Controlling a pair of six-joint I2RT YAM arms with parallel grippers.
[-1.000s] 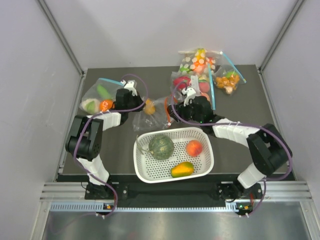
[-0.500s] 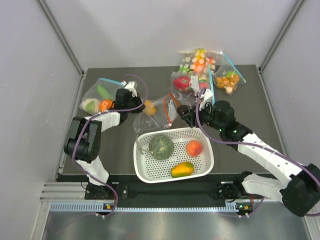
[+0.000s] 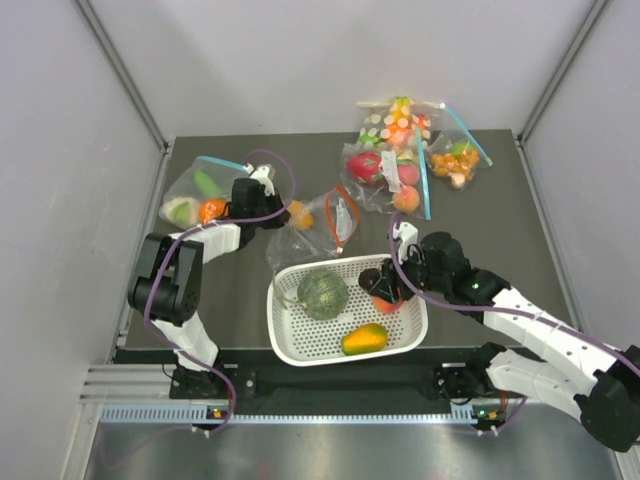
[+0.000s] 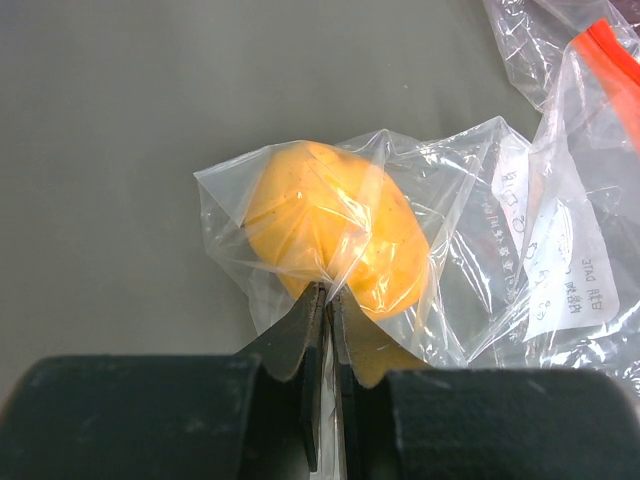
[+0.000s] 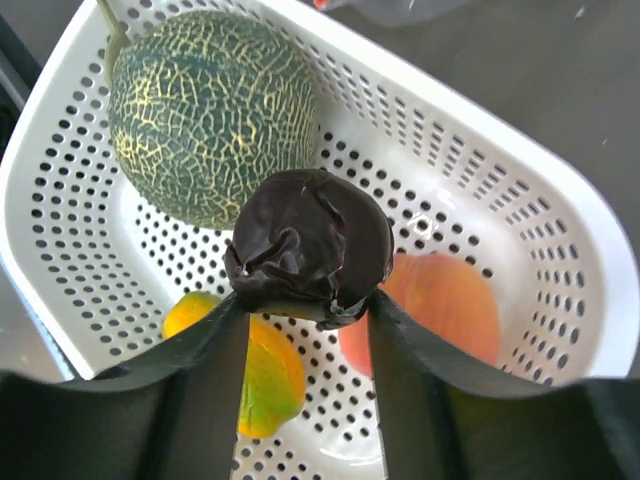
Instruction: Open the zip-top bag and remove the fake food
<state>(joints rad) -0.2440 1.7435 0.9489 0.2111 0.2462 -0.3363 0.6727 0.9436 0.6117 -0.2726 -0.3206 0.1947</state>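
My right gripper (image 5: 305, 300) grasps the dark piece (image 5: 310, 245) above the basket (image 5: 500, 150), over the peach (image 5: 445, 300). Beyond the basket's far-left corner, my left gripper (image 4: 325, 295) is pinched on the bag (image 4: 480, 230), orange (image 4: 330, 225) inside.

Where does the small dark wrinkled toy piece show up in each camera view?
Top external: small dark wrinkled toy piece over the white perforated basket's right side.
Left wrist: not in it.
Right wrist: centre, held in the right gripper.
Shared landmark: green netted melon.
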